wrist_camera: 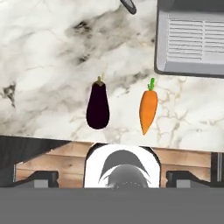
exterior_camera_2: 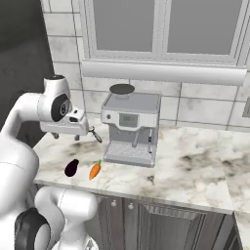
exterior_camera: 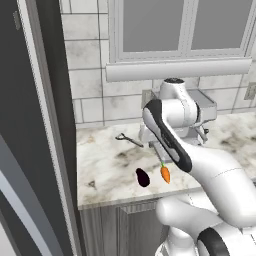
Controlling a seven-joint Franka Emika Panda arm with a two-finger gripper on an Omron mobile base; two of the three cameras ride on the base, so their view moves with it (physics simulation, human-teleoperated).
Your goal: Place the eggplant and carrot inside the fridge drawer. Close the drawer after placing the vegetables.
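Below the tool (exterior_camera_2: pixel 66 137), whose state I cannot tell, eggplant (wrist_camera: pixel 98 106) lies beside carrot (wrist_camera: pixel 148 109).

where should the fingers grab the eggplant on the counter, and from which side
Probably from straight above, closing across the fat middle of the glossy near-black purple eggplant. It lies flat on the marble counter, so top access is free. The bright orange tapered carrot lies parallel beside it, apart, leaving a gap for one finger. The ends taper, so the mid-body should slip least.
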